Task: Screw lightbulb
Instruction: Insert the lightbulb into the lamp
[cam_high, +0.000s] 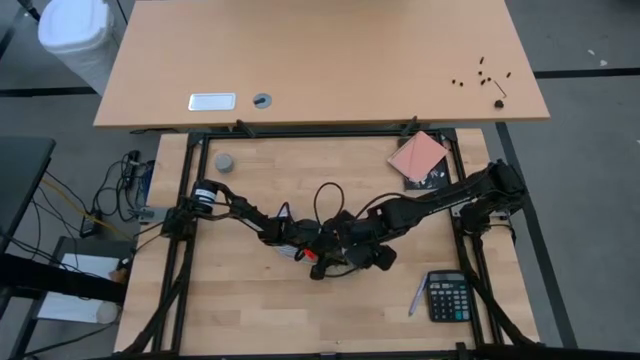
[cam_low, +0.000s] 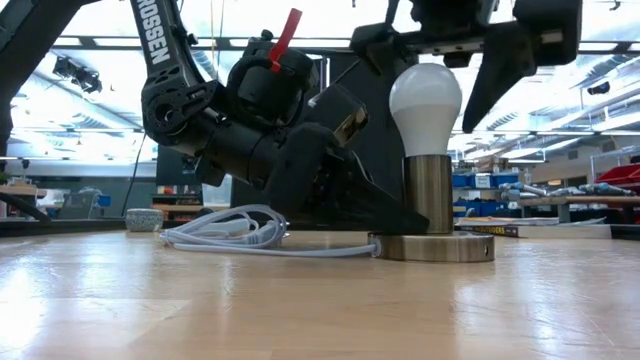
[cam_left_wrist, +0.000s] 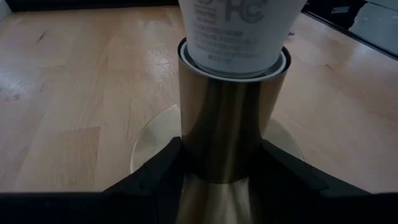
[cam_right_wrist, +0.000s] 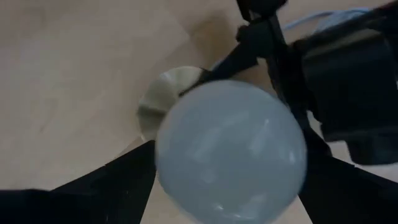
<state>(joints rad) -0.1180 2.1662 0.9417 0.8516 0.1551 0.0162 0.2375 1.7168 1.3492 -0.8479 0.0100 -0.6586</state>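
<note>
The white lightbulb (cam_low: 425, 98) stands upright in the brass socket tube (cam_low: 432, 190), whose flat round base (cam_low: 432, 247) rests on the wooden table. My left gripper (cam_left_wrist: 227, 163) lies low on the table and is shut on the socket tube. My right gripper (cam_low: 445, 55) hangs over the bulb, open. Its fingers stand on either side of the bulb's round top (cam_right_wrist: 230, 149). I cannot tell whether they touch it. My left gripper pinches the brass socket tube's lower part (cam_left_wrist: 227, 146), just above the base disc, between its two fingers (cam_left_wrist: 163, 168). The fingers come in level, close to the table top, and lie across the upright tube. The base stays flat on the table.
The socket's white cable (cam_low: 230, 232) lies coiled on the table behind the left gripper. A grey puck (cam_high: 225, 162) sits far left, a pink pad (cam_high: 417, 155) far right, and a calculator (cam_high: 449, 297) and pen (cam_high: 417, 298) near right.
</note>
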